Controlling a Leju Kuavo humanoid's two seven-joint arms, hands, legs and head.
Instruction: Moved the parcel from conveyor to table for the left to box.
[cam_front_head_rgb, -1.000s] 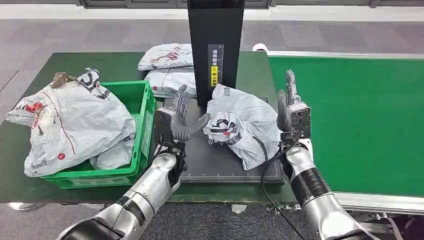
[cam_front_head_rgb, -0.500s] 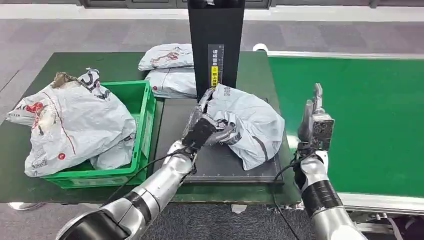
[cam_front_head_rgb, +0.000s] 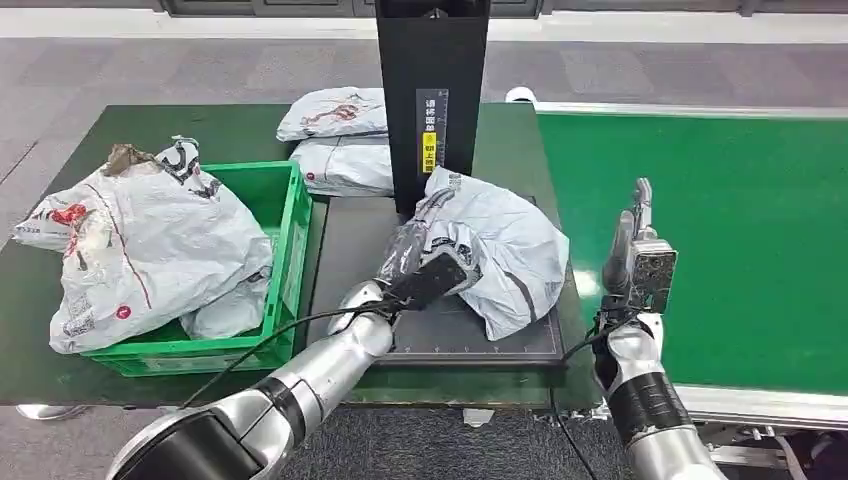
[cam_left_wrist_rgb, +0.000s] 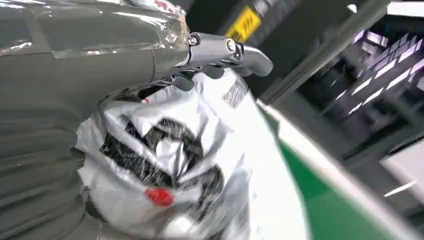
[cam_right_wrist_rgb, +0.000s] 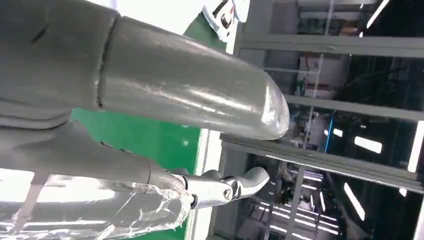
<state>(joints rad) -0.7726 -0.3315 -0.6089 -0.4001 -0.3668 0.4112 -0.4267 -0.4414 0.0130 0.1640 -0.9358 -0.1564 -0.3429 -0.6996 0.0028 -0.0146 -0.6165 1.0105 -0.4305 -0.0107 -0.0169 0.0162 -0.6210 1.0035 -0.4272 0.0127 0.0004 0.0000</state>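
A grey parcel (cam_front_head_rgb: 495, 250) on the bench's dark platform (cam_front_head_rgb: 350, 240) is touched by the left robot hand (cam_front_head_rgb: 420, 262). The right robot hand (cam_front_head_rgb: 635, 245) is held upright beside it, fingers extended, nothing held.

You see the parcel (cam_front_head_rgb: 495, 245) lying on the flat platform (cam_front_head_rgb: 350, 240) mid-tabletop (cam_front_head_rgb: 160, 125), just before the upright post (cam_front_head_rgb: 431, 90). Left of the platform stands the crate (cam_front_head_rgb: 290, 215) with bags (cam_front_head_rgb: 150, 240) in it. Behind the crate lie two more bags (cam_front_head_rgb: 335, 135). The conveyor (cam_front_head_rgb: 720, 230) runs right of the tabletop.
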